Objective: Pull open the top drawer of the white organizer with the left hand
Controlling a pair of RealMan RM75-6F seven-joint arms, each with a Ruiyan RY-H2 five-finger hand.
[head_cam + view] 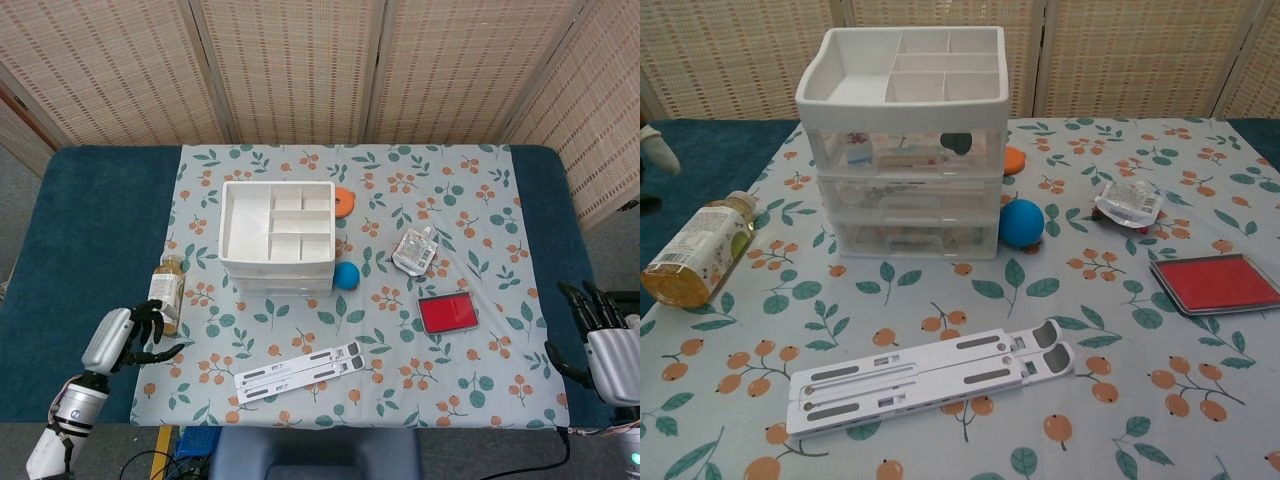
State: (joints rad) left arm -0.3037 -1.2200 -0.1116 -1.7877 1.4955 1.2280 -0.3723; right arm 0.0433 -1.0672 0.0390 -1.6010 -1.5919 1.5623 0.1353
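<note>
The left hand (128, 335), fingers apart and empty, hovers near the bottle (165, 293), well short of the white organizer (276, 237), whose shut top drawer (902, 149) likely needs a straight, level pull.

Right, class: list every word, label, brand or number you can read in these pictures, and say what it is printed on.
None can be read.
Bottle: label print too small and blurred.
Clear pouch: marks blurred.
White folding stand: no text visible.
Red pad: plain.
White organizer: items inside the drawers show no legible text.
</note>
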